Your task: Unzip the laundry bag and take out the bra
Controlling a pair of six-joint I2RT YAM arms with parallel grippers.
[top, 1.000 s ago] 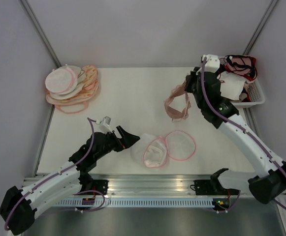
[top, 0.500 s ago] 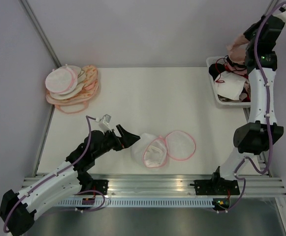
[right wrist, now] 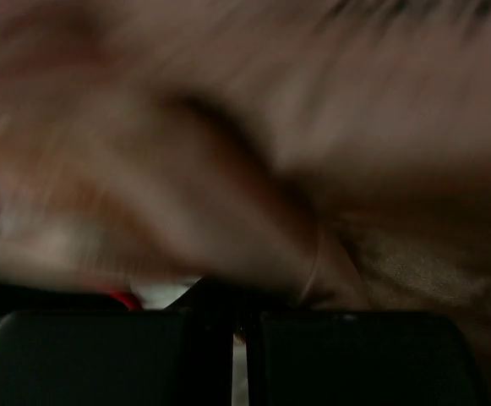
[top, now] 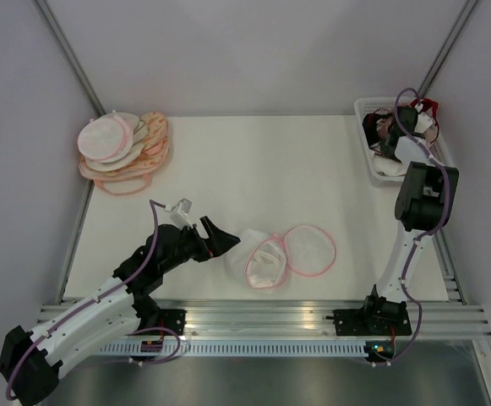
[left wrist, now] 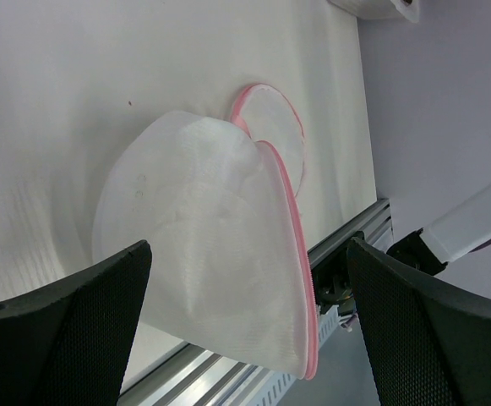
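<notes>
The laundry bag [top: 266, 258] lies unzipped near the table's front edge. One pink-rimmed half [top: 310, 250] lies flat and the other stands domed. In the left wrist view the bag [left wrist: 203, 254] looks empty. My left gripper [top: 222, 238] is open just left of the bag, and its fingers [left wrist: 59, 321] point towards the bag without touching it. My right gripper [top: 387, 137] is down inside the white basket [top: 379, 176] at the back right. The right wrist view is filled with the blurred pink-beige bra [right wrist: 380, 169]. The right gripper [right wrist: 239, 320] is shut on it, with only a thin slit between the jaws.
A pile of pink- and orange-rimmed pouches [top: 122, 145] sits at the back left. The basket also holds white, black and red-strapped garments [top: 418, 118]. The right arm's elbow [top: 427, 199] is folded up near the table's right edge.
The right arm carried the bra from above the table up and over to the basket, then lowered it into the basket. The left arm and the bag have barely moved.
</notes>
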